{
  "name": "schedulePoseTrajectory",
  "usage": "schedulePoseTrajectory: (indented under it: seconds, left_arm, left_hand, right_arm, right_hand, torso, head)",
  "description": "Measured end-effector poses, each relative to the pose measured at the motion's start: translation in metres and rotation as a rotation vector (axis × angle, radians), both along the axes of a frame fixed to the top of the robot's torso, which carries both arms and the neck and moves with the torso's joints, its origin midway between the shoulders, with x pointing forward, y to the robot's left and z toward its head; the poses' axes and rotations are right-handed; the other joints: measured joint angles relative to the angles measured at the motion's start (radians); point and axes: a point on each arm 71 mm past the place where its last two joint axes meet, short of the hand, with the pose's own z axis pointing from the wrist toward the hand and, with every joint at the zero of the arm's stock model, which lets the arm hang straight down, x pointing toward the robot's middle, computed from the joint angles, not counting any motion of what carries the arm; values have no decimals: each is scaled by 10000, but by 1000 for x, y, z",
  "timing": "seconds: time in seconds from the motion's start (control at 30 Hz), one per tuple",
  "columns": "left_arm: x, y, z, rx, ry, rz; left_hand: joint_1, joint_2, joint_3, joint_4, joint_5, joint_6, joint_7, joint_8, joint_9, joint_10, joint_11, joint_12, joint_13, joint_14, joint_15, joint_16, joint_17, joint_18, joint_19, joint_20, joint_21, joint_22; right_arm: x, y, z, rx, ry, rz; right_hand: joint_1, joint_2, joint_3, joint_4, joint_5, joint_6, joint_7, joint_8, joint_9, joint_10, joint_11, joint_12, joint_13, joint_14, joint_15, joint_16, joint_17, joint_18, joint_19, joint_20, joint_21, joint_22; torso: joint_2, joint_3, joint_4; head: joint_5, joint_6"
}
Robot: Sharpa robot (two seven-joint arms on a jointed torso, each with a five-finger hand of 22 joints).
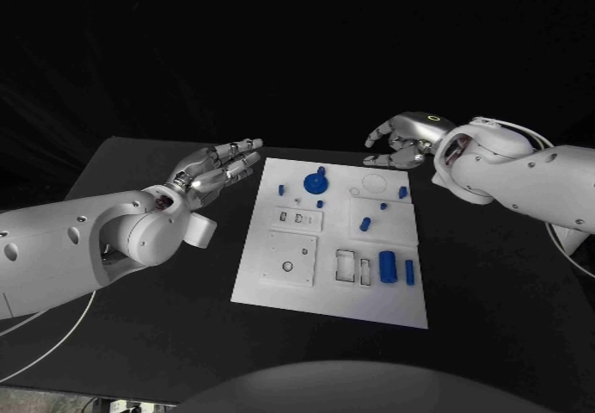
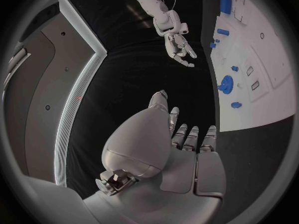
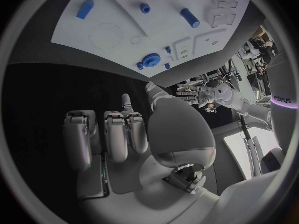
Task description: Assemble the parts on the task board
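Currently catalogued: one task board [image 1: 279, 288], white, flat on the black table [image 1: 496, 292], lying between the two hands. Parts, blue, spread loose across its face, presumably laid apart so each can be reached singly: a gear-shaped part [image 1: 317, 182] at the far end, nearest the left hand's fingertips; a short peg [image 1: 364, 224] mid-board; a larger cylinder [image 1: 388, 267] and a slim bar [image 1: 409, 272] at the near end, well apart from both hands.

Left hand [image 1: 217, 172]: just beside the board's far left corner, off its edge, palm open, fingers extended and slightly apart, holding nothing.

Right hand [image 1: 403, 138]: just beyond the board's far right corner, fingers curled inward, nothing visible in them; judged clenched and empty.

Neither hand touches the board or any part; assembly appears not yet begun.
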Motion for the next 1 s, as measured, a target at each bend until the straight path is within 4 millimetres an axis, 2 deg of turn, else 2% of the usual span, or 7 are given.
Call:
schedulePoseTrajectory:
  seconds: [0.07,0.13,0.23,0.4,0.53,0.7,1.0]
  left_arm:
    - [0,-2,-2,-6,30,-31]
    - [-1,-2,-3,-6,64,-39]
    - [-1,-1,-6,8,121,-20]
    - [0,-1,-13,30,232,-29]
    - [-1,-1,-17,55,283,-69]
    - [-3,1,-23,122,297,-105]
    - [-7,2,-31,184,337,-174]
  left_hand:
    - [0,0,0,0,0,0,0,0,0,0,0,0,0,0,0,1,0,0,0,0,0,0]
    - [0,0,0,0,41,0,0,0,0,0,0,0,0,0,0,39,-1,0,0,0,0,0]
    - [0,0,0,0,41,0,0,0,0,0,0,24,0,0,0,39,0,-1,0,0,0,0]
    - [6,7,51,6,41,0,0,0,0,0,-1,41,-1,0,0,39,-1,0,0,0,0,0]
    - [39,39,59,-2,41,0,0,0,-1,0,-1,41,-1,-34,34,39,-1,1,36,36,0,0]
    - [55,23,79,-22,41,-38,37,0,-1,1,71,41,-1,-33,33,39,-1,1,36,36,37,0]
    - [105,-27,100,-43,41,-38,37,0,-1,1,71,41,-2,-34,33,39,-2,2,36,36,37,0]
  right_arm:
    - [-5,-14,0,211,75,-68]
    - [-9,-24,-2,465,154,-59]
    - [-18,-37,-9,952,311,-18]
    - [-29,-60,-29,1961,695,-238]
    - [-34,-78,-51,2776,965,-617]
    - [-35,-94,-71,3514,1073,-1046]
    - [-32,-100,-92,3983,1199,-1318]
  right_hand:
    - [334,-61,-40,-38,96,-234,-71,0,242,-17,-83,0,0,3,-29,0,6,-1,18,-84,174,0]
    - [625,-91,-40,-38,266,-474,-151,68,662,1,-108,0,0,2,-101,0,5,0,12,-121,299,-1]
    - [904,-75,-82,35,566,-755,-219,266,1296,1,-209,0,-1,2,-101,0,5,0,-1,-135,414,-1]
    - [1151,-13,-146,375,810,-1054,-201,562,2288,1,-209,0,-1,2,-101,0,5,-107,35,-171,485,-1]
    - [1472,157,-68,385,1368,-1074,-181,792,2791,0,-209,0,-1,2,-100,0,4,-107,35,-171,485,-2]
    - [1758,184,36,333,1863,-1241,-155,902,3035,1,-209,0,-1,2,-100,0,3,-107,35,-170,485,-3]
    - [1961,61,64,305,1782,-1812,-92,980,3161,1,-208,0,-1,2,-100,0,3,-93,34,-169,484,-4]
  torso:
    - [-12,1,-2]
    - [-26,11,-7]
    - [-47,24,-19]
    - [-127,53,-57]
    - [-186,75,-101]
    - [-246,125,-153]
    - [-337,184,-203]
  head:
    - [-19,21]
    - [-34,45]
    - [-37,55]
    - [-45,21]
    - [-62,105]
    - [-20,172]
    - [-69,215]
